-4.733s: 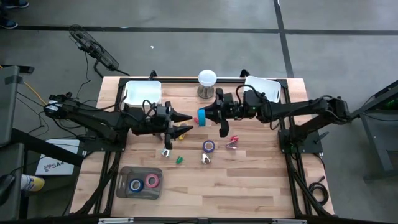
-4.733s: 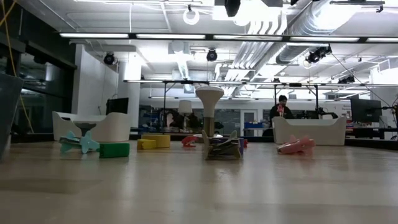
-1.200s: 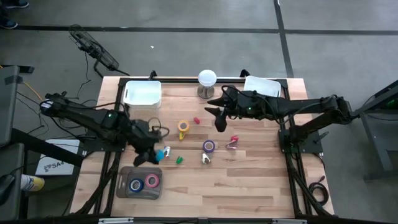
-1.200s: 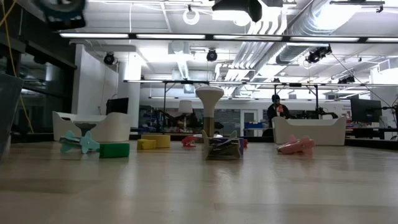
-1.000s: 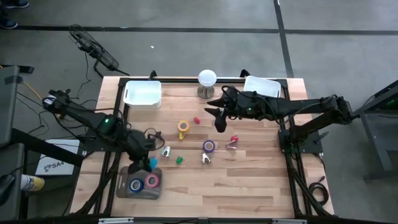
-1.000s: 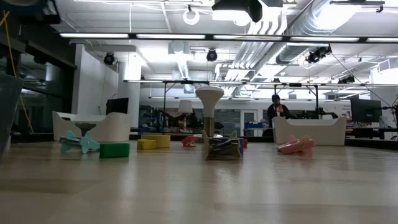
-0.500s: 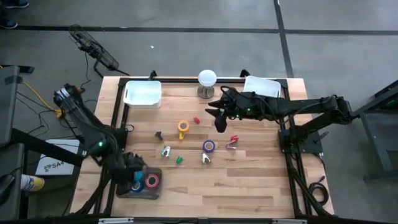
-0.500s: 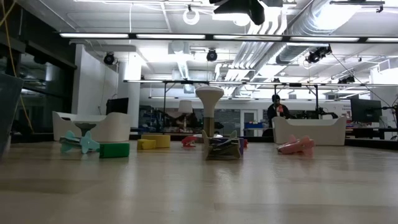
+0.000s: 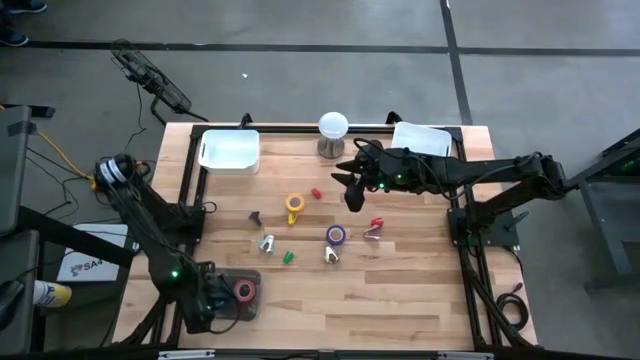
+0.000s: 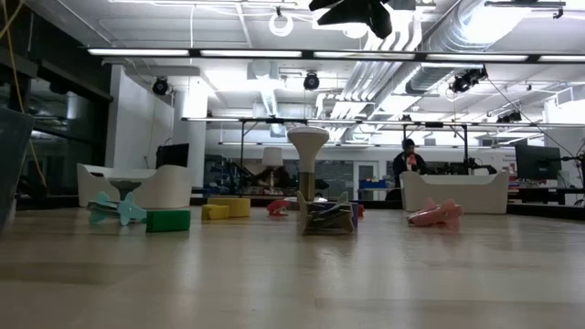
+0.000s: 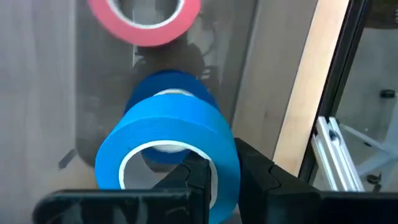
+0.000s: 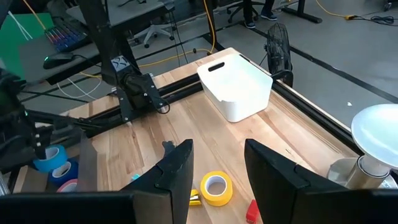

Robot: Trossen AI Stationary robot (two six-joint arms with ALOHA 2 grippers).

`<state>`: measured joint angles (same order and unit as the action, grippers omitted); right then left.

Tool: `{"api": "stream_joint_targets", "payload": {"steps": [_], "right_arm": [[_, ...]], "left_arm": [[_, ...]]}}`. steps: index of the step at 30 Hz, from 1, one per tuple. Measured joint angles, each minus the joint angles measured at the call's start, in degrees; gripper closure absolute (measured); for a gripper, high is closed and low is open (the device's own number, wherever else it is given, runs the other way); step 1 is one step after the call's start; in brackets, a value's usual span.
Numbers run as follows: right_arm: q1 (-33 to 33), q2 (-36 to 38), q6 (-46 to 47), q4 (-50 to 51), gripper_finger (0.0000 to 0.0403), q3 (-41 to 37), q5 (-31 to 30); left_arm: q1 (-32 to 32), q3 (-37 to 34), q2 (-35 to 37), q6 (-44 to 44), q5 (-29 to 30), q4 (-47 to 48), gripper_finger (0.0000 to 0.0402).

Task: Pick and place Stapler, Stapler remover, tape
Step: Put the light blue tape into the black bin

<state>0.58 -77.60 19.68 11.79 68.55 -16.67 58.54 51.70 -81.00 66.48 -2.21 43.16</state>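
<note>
Left gripper (image 11: 205, 180) now over tray (image 9: 246, 306) edge, fingers clenched on blue tape (image 11: 168, 149).

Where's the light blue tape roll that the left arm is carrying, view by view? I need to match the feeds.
High view: hidden under the left end effector, over the grey tray.
Low view: not in it.
Left wrist view: the light blue tape roll sits centre, gripped at its rim.
Right wrist view: far off, held above the tray.
Shared landmark: the pink tape roll in the tray.
</note>
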Motion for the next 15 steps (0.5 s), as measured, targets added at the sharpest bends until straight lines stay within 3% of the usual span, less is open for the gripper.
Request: {"api": "stream_joint_targets", "payload": {"steps": [15], "right_arm": [[0.0,0.0,1.1,0.5,0.0267,0.0,-0.4]], "left_arm": [[0.0,0.0,-2.4,8.8,1.9,-1.8,0.0364]]}}
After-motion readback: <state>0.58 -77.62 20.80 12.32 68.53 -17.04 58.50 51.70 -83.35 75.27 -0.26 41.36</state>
